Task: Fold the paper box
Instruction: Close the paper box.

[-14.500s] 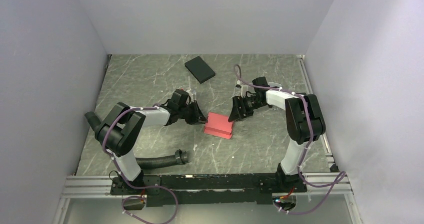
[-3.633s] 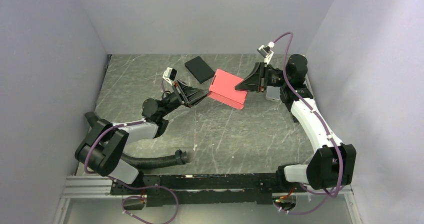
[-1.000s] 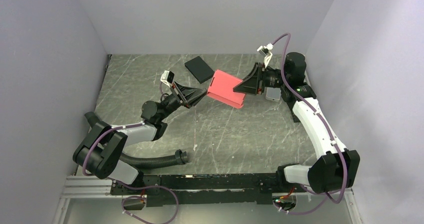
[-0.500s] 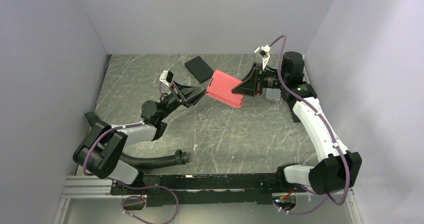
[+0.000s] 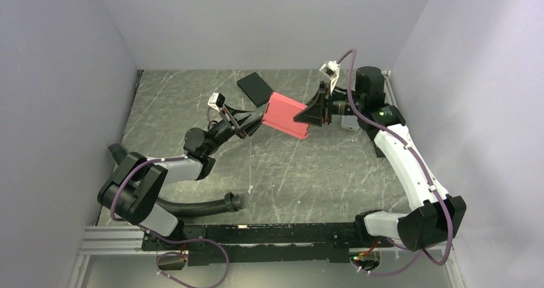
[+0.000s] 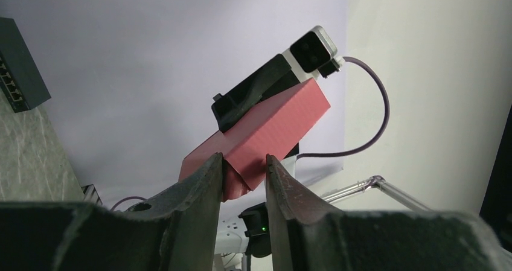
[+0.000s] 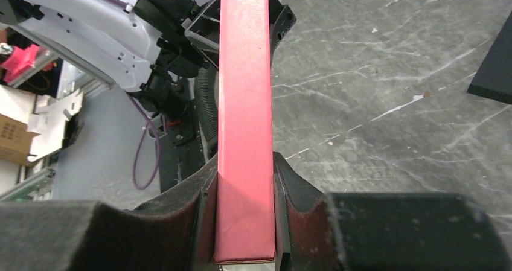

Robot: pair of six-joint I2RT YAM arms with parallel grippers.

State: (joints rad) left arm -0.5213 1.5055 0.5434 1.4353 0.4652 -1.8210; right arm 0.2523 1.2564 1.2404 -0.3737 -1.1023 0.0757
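Note:
The paper box [image 5: 283,113] is a pinkish-red flat rectangular box held in the air above the back middle of the table. My right gripper [image 5: 303,117] is shut on its right end. In the right wrist view the paper box [image 7: 244,102] stands edge-on, squeezed between both pads, at the right gripper [image 7: 246,165]. My left gripper [image 5: 256,122] meets the box's left end. In the left wrist view a lower corner of the paper box [image 6: 272,126] sits between the jaws of the left gripper [image 6: 241,161]. It touches the left finger [image 6: 208,174], and a small gap shows at the right finger.
A black flat box [image 5: 256,88] lies at the back of the table, behind the red one, and shows in the right wrist view too [image 7: 492,66]. A black corrugated hose [image 5: 199,206] lies near the left arm's base. Grey walls close in on three sides.
The right arm has lifted the box and tilted it. The left jaws have spread slightly around the box's corner.

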